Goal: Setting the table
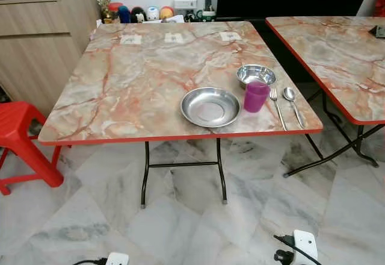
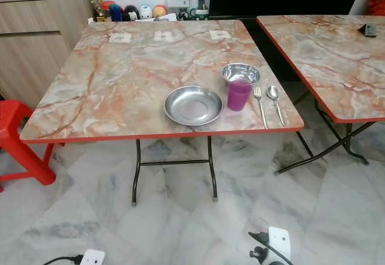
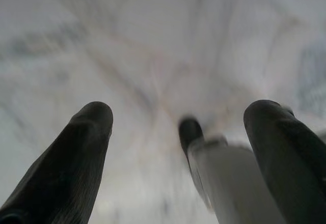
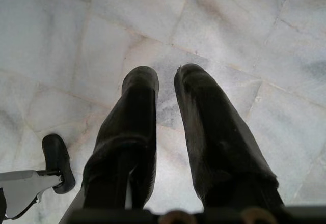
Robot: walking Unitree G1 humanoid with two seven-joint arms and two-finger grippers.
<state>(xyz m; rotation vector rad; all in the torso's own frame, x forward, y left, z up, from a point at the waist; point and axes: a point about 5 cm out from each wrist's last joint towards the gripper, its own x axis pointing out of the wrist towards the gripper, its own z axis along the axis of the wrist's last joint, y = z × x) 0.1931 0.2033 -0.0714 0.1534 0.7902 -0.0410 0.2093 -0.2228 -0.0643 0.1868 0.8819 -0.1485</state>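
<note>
A square folding table with a pink-and-cream marble-pattern top and a red edge [image 1: 120,96] stands on a pale marble-tile floor [image 1: 180,217], and the place setting sits grouped at its near right corner. The round, shallow stainless steel plate [image 1: 210,106] lies closest to the near edge of that table, shiny and with nothing on it. Just beyond it, toward the table's right side, stands a small translucent purple plastic cup [image 1: 256,96], upright, and directly behind the cup, touching or nearly touching it, is a small stainless steel bowl [image 1: 255,74]. Right of the cup lie a steel fork [image 1: 277,105] and a steel spoon [image 1: 293,104], side by side and a little apart, handles pointing to the table's near edge.

At the table's far edge are three small white paper squares [image 1: 174,37]. A red plastic stool [image 1: 21,141] stands left of the table, a second table with the same marble pattern [image 1: 337,54] to its right.

The left gripper [image 3: 178,132] hangs over the floor with its two black fingers [image 3: 76,152] spread wide and nothing between them. The right gripper [image 4: 166,79] also points at the floor, its fingers [image 4: 132,122] drawn close with a narrow gap, holding nothing.
</note>
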